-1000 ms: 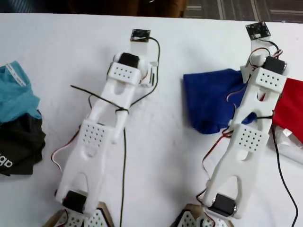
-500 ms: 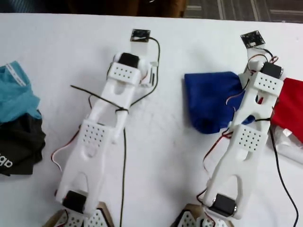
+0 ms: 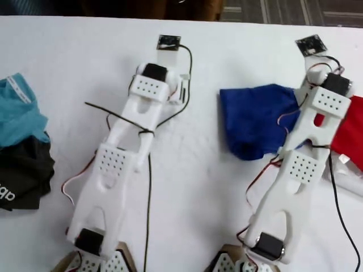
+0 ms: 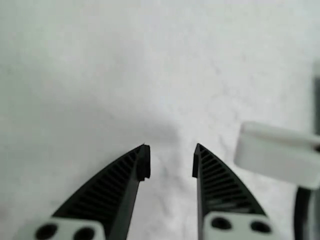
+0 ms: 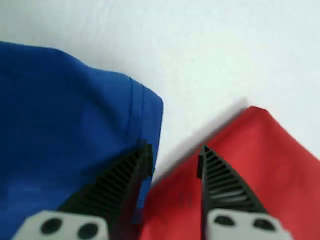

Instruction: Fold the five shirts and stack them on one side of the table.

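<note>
Right wrist view: right gripper [image 5: 172, 152], jaws parted, hangs over a limp-looking blue cloth shirt [image 5: 65, 115]. Its hemmed edge looks easiest to pinch.

high: overhead, whole table [image 3: 68, 45] | wrists: close, downward | shared: blue shirt [image 3: 255, 122]

Right arm [image 3: 303, 164]: its wrist end has swung sideways, off the blue shirt and toward the red one.
Blue shirt [image 3: 252, 122]: more of its edge beside the arm now lies uncovered.
Red shirt [image 3: 349, 136]: more of it is now hidden under the wrist.
</note>
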You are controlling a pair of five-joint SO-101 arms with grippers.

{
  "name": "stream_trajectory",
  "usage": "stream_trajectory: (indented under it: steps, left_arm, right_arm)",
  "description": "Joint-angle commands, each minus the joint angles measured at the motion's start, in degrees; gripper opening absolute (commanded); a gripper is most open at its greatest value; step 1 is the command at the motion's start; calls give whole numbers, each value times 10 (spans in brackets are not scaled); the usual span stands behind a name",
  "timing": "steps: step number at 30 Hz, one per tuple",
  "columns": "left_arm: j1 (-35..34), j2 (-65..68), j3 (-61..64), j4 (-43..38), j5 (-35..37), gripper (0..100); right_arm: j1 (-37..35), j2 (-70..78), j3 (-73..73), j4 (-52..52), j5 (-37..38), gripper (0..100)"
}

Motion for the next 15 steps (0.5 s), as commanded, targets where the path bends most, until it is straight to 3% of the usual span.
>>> stream_trajectory:
  steps: [1,10,15]
  left_arm:
    - [6,-7,-19,3,-4,165]
    - [4,-7,-22,1,-2,165]
    - [-1,-7,-22,-2,0,165]
  right_arm:
    - [10,-48,-21,32,4,155]
    - [-51,-171,-7,89,4,155]
    - [-123,-270,215,89,5,155]
